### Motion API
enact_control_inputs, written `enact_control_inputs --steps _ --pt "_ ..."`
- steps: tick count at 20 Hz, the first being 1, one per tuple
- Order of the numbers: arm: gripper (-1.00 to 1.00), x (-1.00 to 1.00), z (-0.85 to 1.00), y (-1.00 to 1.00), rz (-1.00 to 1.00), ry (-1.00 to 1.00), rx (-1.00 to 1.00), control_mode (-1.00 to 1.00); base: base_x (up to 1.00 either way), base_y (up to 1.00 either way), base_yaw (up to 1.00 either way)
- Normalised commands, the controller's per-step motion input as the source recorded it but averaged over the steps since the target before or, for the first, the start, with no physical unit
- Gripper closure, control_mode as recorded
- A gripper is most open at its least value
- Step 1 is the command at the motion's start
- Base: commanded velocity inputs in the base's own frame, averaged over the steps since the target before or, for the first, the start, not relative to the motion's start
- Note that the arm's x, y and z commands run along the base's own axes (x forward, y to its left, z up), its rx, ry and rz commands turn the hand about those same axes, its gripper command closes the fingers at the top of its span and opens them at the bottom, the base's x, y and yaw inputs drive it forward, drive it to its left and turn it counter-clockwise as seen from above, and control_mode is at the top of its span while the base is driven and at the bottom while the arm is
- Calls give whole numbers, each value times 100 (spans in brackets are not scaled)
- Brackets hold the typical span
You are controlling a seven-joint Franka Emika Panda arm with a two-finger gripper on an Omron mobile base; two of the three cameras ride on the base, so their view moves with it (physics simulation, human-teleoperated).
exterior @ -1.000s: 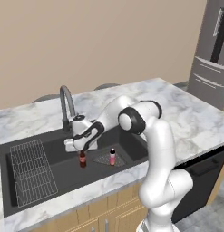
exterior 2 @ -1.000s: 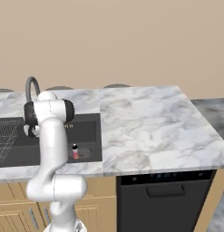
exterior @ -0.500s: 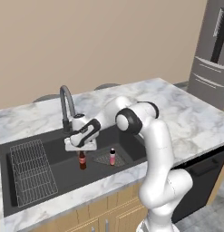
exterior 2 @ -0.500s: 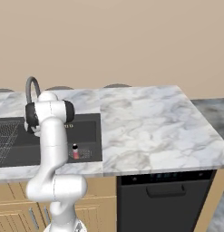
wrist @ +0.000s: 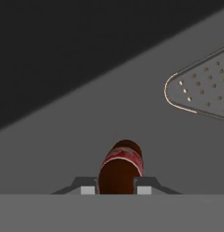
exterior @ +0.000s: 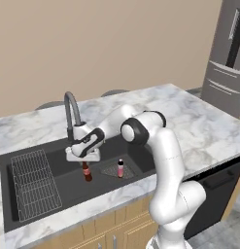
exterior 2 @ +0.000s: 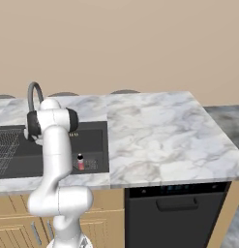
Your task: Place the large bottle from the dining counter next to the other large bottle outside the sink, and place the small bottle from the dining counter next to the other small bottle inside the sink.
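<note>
Gripper (exterior: 85, 162) slightly higher, fingertips on either side of small bottle (wrist: 121, 168).

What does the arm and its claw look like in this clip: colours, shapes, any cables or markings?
The arm is glossy white, built of rounded tubular links with dark grey to black joint rings, such as the round one at its elbow. The hand is a white block with a black patch. The claw has two small grey, squarish finger tips. No cables or markings can be made out.
</note>
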Motion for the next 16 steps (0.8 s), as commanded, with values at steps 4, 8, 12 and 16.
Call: enact_control_inputs --steps 4,8,12,16 --pt "100 -18 -16 0 -2 -1 0 -100 0 0 0" --pt "100 -4 0 -1 0 0 0 -100 0 0 0" --pt "100 0 0 0 0 0 0 -100 0 0 0" --pt "100 0 0 0 0 0 1 -100 0 0 0"
